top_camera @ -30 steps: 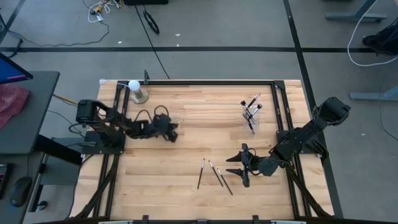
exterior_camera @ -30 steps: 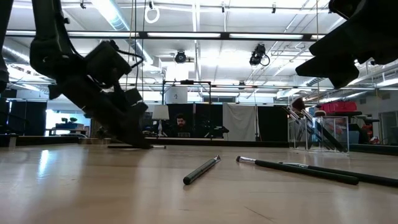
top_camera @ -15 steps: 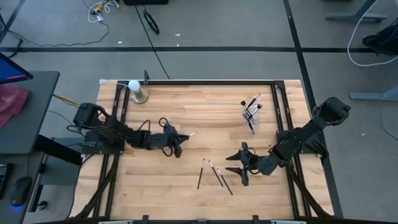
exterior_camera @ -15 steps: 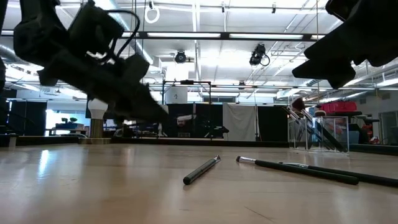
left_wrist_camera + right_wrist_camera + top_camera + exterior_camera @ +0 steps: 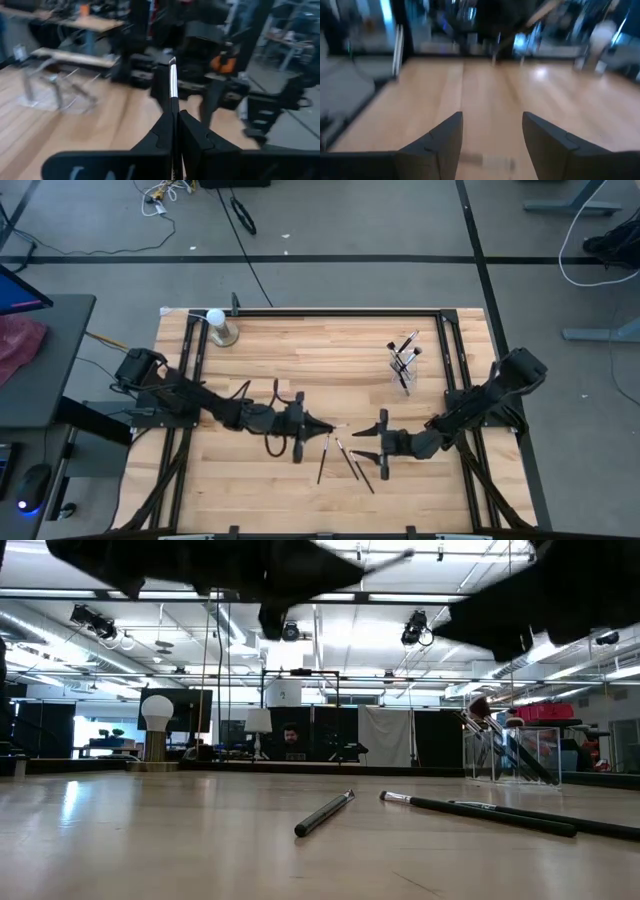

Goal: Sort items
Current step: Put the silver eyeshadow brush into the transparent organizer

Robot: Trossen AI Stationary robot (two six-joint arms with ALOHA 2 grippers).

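My left end effector (image 5: pixel 322 426) has travelled from left of centre to mid-desk, clamped on a brush (image 5: pixel 173 85). The right end effector (image 5: pixel 371 448) is moving, partly open. I think a handover comes next, needing careful alignment.

Even, bright overhead light falls on the pale wooden worktop (image 5: pixel 300 370) in the high view, with only short, soft shadows under the arms. In the low view long ceiling strip lights (image 5: pixel 300 597) glare white, and the arms against them are black silhouettes with no detail; the near worktop carries a pale sheen. Both wrist views are smeared with blur. Just ahead of the left gripper (image 5: pixel 174 131) a thin stick (image 5: pixel 173 82) catches a bright highlight, and the room behind it is soft. Beyond the right gripper (image 5: pixel 492 132) everything is streaked and unfocused, with bluish glare at the far edge.
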